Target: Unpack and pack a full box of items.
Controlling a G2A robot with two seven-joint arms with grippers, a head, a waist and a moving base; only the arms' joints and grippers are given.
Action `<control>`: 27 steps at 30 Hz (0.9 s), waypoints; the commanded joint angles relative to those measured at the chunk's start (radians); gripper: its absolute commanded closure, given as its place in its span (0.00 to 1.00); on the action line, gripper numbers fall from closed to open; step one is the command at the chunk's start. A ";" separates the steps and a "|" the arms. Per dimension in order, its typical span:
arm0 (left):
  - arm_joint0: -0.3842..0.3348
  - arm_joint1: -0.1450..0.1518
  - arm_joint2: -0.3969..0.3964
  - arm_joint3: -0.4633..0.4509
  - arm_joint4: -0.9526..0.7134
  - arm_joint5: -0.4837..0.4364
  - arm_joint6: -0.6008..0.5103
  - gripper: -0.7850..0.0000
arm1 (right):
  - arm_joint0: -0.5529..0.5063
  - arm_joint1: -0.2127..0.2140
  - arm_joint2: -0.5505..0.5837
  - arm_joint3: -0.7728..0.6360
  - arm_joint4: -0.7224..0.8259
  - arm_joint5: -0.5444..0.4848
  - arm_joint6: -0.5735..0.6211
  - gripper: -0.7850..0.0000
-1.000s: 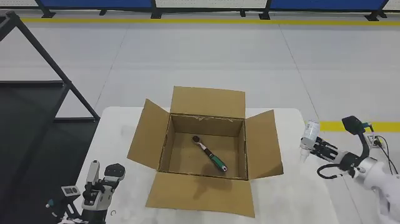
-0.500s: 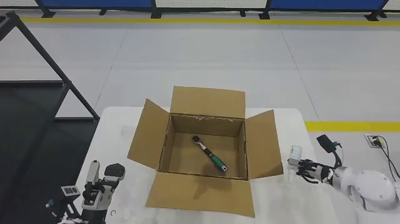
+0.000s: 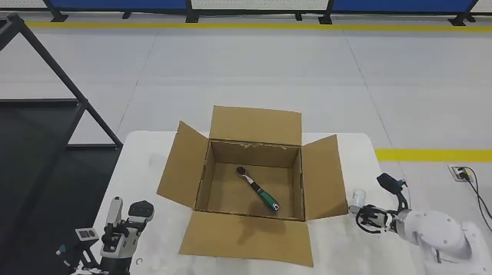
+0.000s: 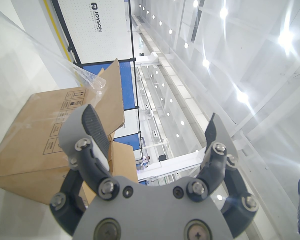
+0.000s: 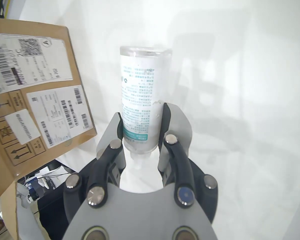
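An open cardboard box (image 3: 231, 233) sits mid-table, and a ratchet wrench with a green handle (image 3: 259, 190) lies on its floor. My right gripper (image 5: 141, 121) is shut on a clear bottle with a white label (image 5: 140, 91), gripping it near the neck, base pointing at the white tabletop. In the top view this bottle (image 3: 357, 197) and the right gripper (image 3: 367, 217) are just beyond the box's right flap. I cannot tell whether the base touches the table. My left gripper (image 4: 152, 118) is open and holds nothing, near the table's front left corner (image 3: 123, 225).
The box's right flap (image 5: 35, 96), covered in shipping labels, spreads out close beside the bottle. A clear plastic sheet (image 4: 40, 51) lies near the left gripper, between it and the box wall (image 4: 40, 131). A black frame (image 3: 46, 67) stands left of the table.
The right arm carried the bottle from beyond the table's right edge inward and down, to just beside the box's right flap. The left arm has stayed still.
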 commanded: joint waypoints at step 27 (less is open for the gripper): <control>0.000 0.000 0.000 0.000 0.000 0.000 0.000 0.00 | 0.028 0.030 -0.068 0.013 -0.028 0.046 -0.027 0.15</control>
